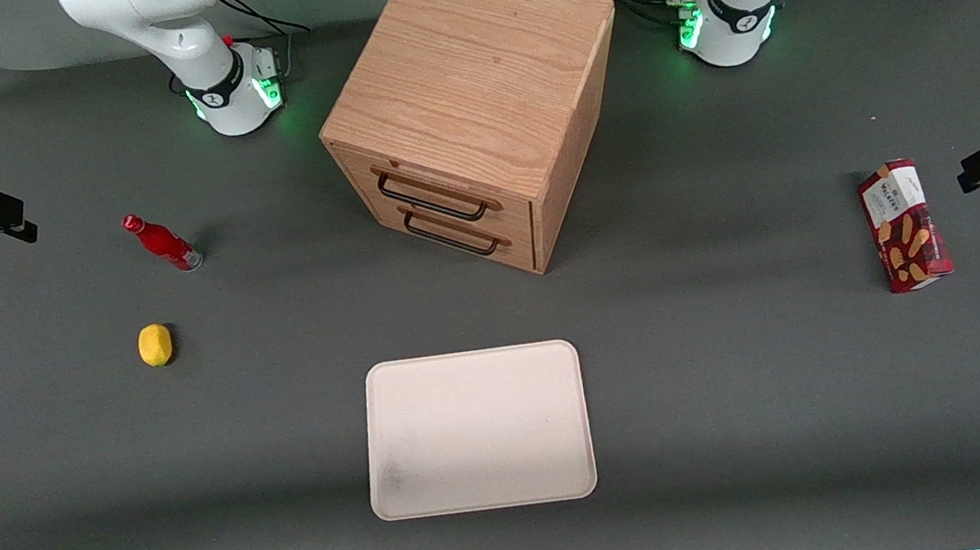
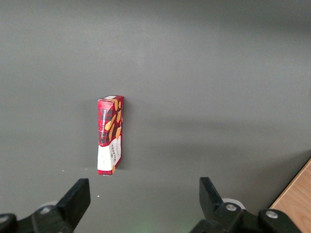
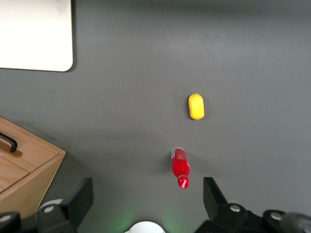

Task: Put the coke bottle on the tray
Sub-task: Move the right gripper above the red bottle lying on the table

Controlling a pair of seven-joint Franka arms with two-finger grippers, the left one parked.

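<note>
The coke bottle (image 1: 162, 242) (image 3: 180, 167), slim and red with a red cap and silvery base, stands upright on the grey table toward the working arm's end. The pale cream tray (image 1: 477, 429) (image 3: 34, 34) lies flat and bare, nearer the front camera than the wooden drawer cabinet. My right gripper (image 3: 148, 198) hangs high above the table, open and holding nothing. The bottle sits far below it, closer to one finger (image 3: 214, 196) than to the other. The gripper shows in the front view.
A yellow lemon (image 1: 155, 344) (image 3: 196, 106) lies near the bottle, closer to the front camera. The wooden two-drawer cabinet (image 1: 471, 111) (image 3: 24, 165) stands mid-table. A red snack box (image 1: 904, 225) (image 2: 111, 134) lies toward the parked arm's end.
</note>
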